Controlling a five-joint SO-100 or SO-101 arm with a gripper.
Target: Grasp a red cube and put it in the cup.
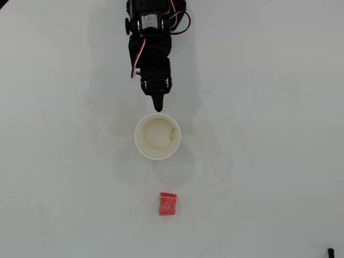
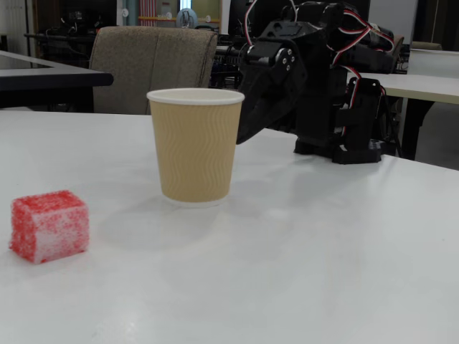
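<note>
cup [image 1: 157, 136] stands between your gripper [image 1: 157, 107] and the red cube [image 1: 167, 204] in the overhead view; fingers look pressed together, holding nothing; chair [image 2: 154, 68] behind table [image 2: 323, 251].

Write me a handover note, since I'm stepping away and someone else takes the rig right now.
Claw: shut, holding nothing, poised just beyond the cup's far rim in the overhead view.
Cup: upright on the white table, nothing inside.
Red cube: lies on the table, apart from the cup, on the side away from the arm.
Done: nothing yet.
Left: reach past the cup, grasp the cube, drop it into the cup.
</note>
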